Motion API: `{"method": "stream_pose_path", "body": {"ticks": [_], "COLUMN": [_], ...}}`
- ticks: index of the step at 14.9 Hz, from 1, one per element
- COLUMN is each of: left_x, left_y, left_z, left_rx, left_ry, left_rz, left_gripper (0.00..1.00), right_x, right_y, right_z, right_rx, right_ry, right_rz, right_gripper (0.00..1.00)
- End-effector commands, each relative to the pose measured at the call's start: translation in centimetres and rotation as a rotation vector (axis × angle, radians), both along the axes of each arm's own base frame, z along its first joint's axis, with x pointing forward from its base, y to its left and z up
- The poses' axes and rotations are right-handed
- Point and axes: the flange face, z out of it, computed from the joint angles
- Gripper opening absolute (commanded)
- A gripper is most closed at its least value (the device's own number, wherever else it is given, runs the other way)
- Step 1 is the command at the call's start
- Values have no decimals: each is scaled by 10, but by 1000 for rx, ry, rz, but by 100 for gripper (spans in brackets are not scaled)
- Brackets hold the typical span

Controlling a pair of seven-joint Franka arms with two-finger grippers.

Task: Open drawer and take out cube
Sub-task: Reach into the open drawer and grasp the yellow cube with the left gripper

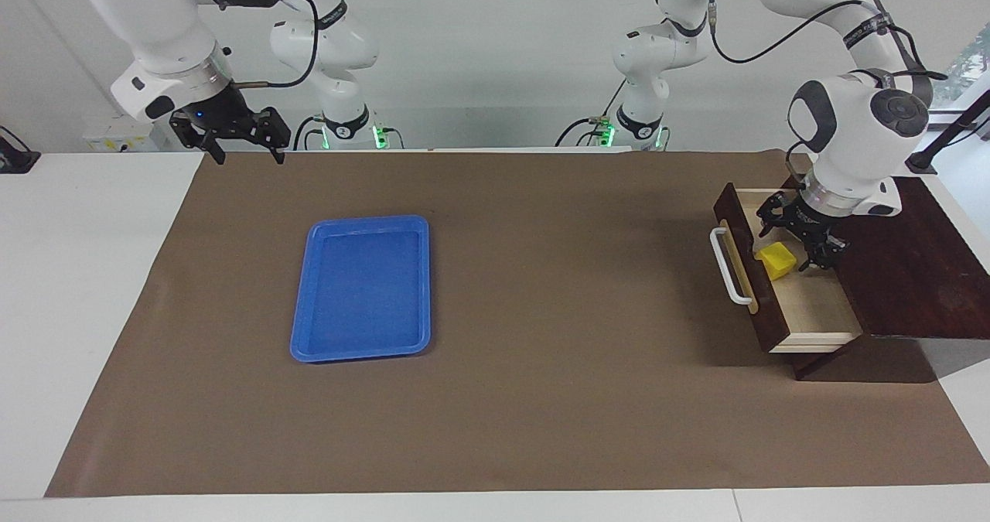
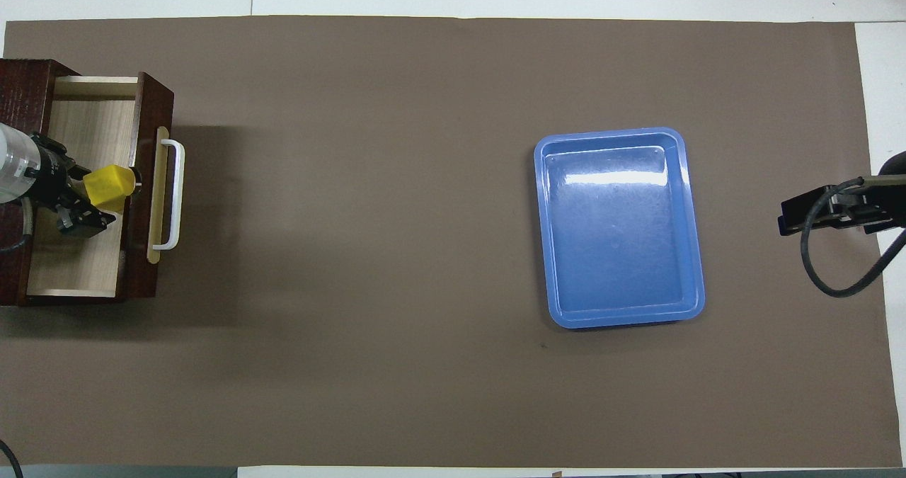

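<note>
We see the drawer (image 1: 804,305) pulled out of its dark wooden box (image 1: 913,274), which stands at the table's edge at the left arm's end, the white bar handle (image 1: 728,267) facing the middle of the table. Inside, on the pale wood floor, lies the cube (image 1: 777,260) (small, bright yellow), close to the drawer's front panel. The left gripper (image 1: 793,247) is down in the drawer with its fingers on either side of the cube, though from here we cannot tell how far they are drawn in or whether they press on it. The right gripper (image 1: 244,149) waits in the air over the table at the right arm's end, its fingers spread apart and holding nothing. A blue tray (image 1: 305,336) lies on the brown mat (image 1: 541,398) toward the right arm's end of the table, well apart from the drawer
</note>
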Motion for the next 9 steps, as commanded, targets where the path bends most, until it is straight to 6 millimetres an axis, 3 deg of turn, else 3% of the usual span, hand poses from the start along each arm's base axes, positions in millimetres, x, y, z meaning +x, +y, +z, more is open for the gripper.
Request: {"method": "stream_pose_path", "body": {"ticks": [1, 2, 3, 6, 9], "left_x": [-2, -2, -1, 7, 24], "left_y": [-2, -3, -3, -3, 1], "left_z": [-2, -1, 0, 17, 62], "left_rx": [-11, -11, -11, -10, -21], "left_ry": [-11, -10, -9, -4, 30], "left_rz": [1, -5, -8, -7, -66], "left_gripper": [46, 27, 1, 0, 0], "right_x": [-8, -8, -8, -8, -8], "right_y": [-4, -4, -4, -5, -5], "right_z": [1, 1, 0, 0, 0], "right_rx": [-16, -16, -16, -16, -16], "right_ry": [1, 1, 2, 2, 2], "right_rz": [11, 11, 11, 9, 9], "right_gripper": [100, 100, 100, 100, 100]}}
